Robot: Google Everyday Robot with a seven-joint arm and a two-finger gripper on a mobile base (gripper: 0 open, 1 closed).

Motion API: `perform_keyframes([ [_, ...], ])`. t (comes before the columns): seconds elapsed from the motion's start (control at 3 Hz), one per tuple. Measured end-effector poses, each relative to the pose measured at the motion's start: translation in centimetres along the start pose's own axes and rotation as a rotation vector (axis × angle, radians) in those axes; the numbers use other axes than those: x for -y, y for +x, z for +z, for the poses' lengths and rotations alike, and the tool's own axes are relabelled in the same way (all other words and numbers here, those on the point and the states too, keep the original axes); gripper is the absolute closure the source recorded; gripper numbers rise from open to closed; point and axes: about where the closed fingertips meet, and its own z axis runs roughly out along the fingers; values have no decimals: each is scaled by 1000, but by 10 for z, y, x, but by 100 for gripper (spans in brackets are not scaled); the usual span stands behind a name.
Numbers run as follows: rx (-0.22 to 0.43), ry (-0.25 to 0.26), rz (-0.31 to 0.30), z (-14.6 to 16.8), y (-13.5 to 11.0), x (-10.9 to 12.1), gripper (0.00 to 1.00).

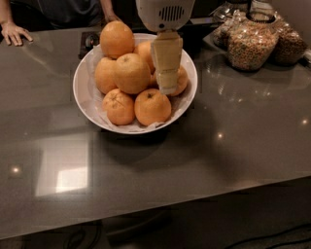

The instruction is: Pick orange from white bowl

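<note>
The white bowl stands on the dark grey counter, lined with white paper and piled with several oranges. The orange, the largest and palest, with a small dark stem dot, lies on top of the pile at its middle. A deeper-orange large one sits behind it at the far rim. Two smaller bright oranges lie at the front. My gripper hangs from the white arm head over the right half of the bowl. It is just right of the orange and in front of an orange on the right side.
Glass jars of cereal stand at the back right of the counter. A person's hand rests on the far left edge, and another is behind the bowl. The counter's front edge runs below, with dark floor beyond it.
</note>
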Motion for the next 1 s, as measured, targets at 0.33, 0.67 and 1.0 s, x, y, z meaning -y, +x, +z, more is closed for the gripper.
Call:
perform_keyframes([
  [0.33,-8,-18,-38,11,-12,7,8],
  [0.67,-8,-33,-64,21,-19,16,12],
  [1.0,-1,-53,-96,31,-27,22,13],
])
